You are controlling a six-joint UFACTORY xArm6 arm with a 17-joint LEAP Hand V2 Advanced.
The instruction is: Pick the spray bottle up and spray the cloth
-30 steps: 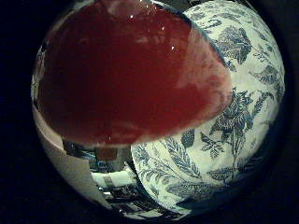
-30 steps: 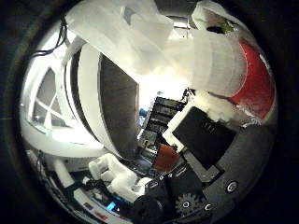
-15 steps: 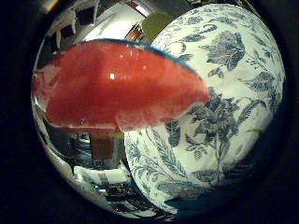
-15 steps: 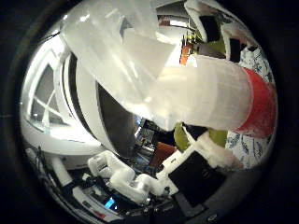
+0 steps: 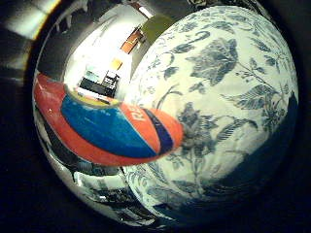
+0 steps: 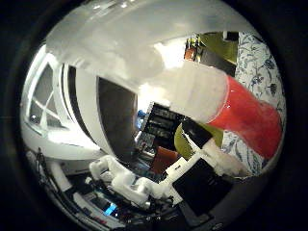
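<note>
A robotics lab or workroom, indoors.
Dark equipment shelving (image 6: pixel 161 126), a large window (image 6: pixel 45 103) and an orange chair (image 6: pixel 163 159) stand behind.

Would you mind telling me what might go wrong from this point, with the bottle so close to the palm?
The spray bottle covers only part of each palm view and the floral cloth is plain to see, but with poor aim spray may miss. The hand shows fingers beside the bottle; if the hold is loose, the bottle might slip or twist.

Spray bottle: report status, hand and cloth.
Hand fingers curled round the spray bottle, bottle close against the palm. Blue-and-white floral cloth right beside the bottle. Nothing between them.
</note>
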